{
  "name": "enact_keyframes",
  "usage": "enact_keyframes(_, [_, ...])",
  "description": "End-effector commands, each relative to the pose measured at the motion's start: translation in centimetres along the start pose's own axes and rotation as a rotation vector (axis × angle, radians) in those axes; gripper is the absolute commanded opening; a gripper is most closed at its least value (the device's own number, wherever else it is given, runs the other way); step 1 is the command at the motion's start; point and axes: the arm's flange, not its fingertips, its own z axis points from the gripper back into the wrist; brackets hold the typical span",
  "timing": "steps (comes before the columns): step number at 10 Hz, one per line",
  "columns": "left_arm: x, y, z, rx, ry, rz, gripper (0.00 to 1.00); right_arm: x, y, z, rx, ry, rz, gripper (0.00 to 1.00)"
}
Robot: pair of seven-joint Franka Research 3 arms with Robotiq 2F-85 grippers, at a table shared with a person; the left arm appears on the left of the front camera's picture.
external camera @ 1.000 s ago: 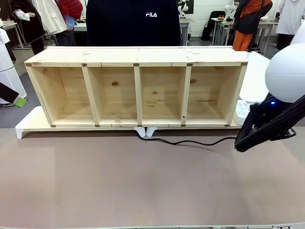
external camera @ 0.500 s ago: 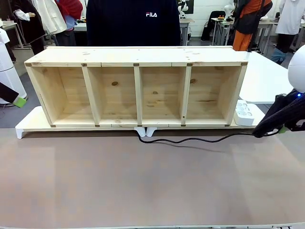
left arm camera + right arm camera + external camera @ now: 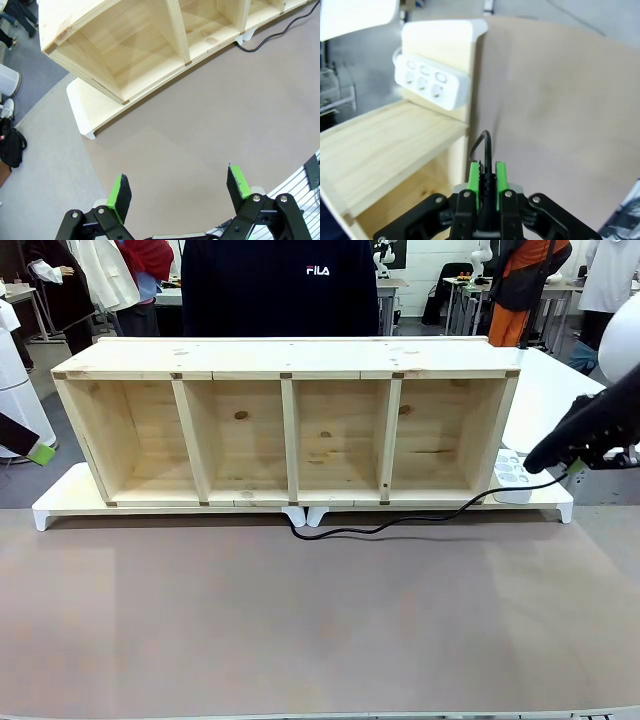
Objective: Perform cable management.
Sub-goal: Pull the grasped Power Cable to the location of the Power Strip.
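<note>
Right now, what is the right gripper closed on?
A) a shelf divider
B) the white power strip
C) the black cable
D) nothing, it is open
C: in the right wrist view the right gripper's green pads pinch the black cable, which loops up just ahead of them; the white power strip lies apart, farther off.

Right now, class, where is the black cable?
In the front view the cable runs from below the middle of the wooden shelf rightward to the right gripper, which pinches it beside the white power strip.
</note>
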Motion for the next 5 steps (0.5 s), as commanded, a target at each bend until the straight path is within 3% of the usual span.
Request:
enact_keyframes(1, [0.1,0.0,0.0,-0.004,-0.003,-0.001,1.00,0.6,2.6,0.1,0.051,0.023,-0.020,0.16])
enact_keyframes(5, [0.1,0.0,0.0,-0.004,-0.003,-0.001,1.00,2.8,6.7,0.9,0.071,0.012,-0.069,0.16])
